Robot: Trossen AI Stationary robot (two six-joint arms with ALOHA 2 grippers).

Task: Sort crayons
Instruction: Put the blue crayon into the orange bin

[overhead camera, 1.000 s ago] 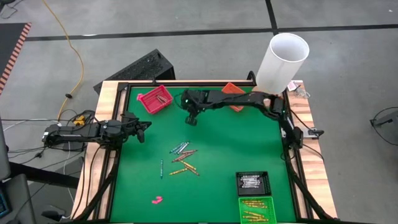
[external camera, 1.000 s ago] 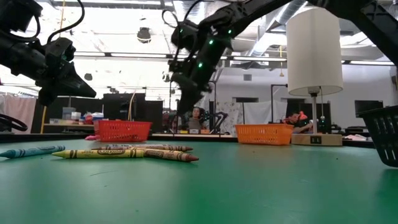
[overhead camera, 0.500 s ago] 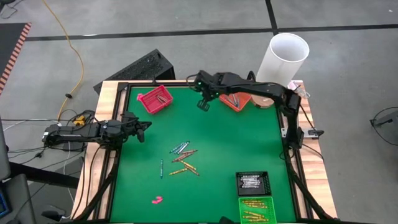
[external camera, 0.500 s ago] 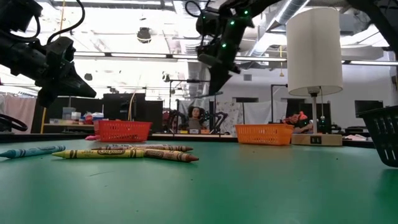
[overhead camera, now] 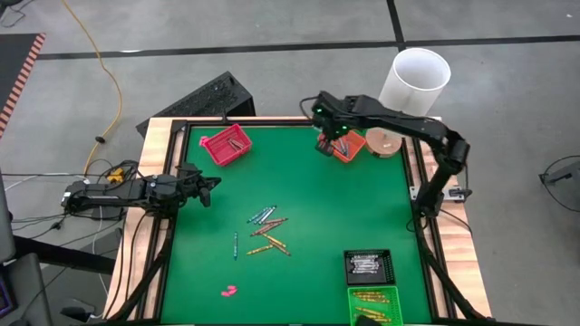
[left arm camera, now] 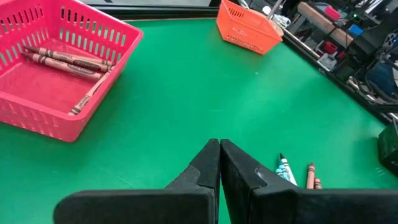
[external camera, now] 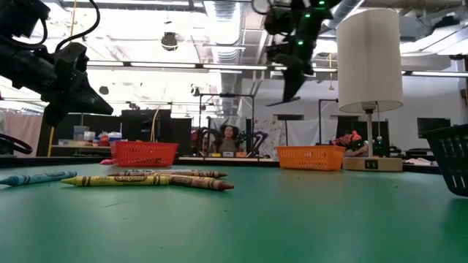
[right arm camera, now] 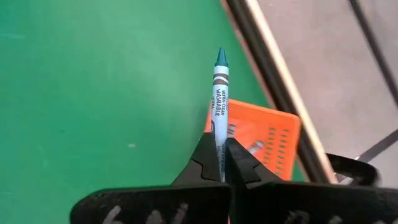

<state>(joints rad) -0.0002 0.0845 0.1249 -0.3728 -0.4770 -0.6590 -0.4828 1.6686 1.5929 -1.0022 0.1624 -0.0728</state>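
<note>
R tool point(right arm camera: 221, 163) clamped on a teal crayon point(right arm camera: 219, 93), gripped at the butt end w/ the tip sticking fwd, prob. so it can drop lengthwise. Tool hangs above the orange basket point(overhead camera: 347, 145) at the desk point(overhead camera: 362, 213) far edge.

L tool point(left arm camera: 219, 163) pressed together, empty, parked over the desk's L side nr the pink basket point(left arm camera: 56, 74).

Loose crayons point(overhead camera: 265, 230) lie mid-desk: thin paper-wrapped sticks, blue, yellow, brownish. Pink basket holds reddish ones; green tray point(overhead camera: 374, 305) holds yellow-orange; black tray point(overhead camera: 369, 265) beside it.

Baskets = slotted plastic, flared walls. Desk top = smooth green mat. White cylinder point(overhead camera: 411, 89) at far R corner.
</note>
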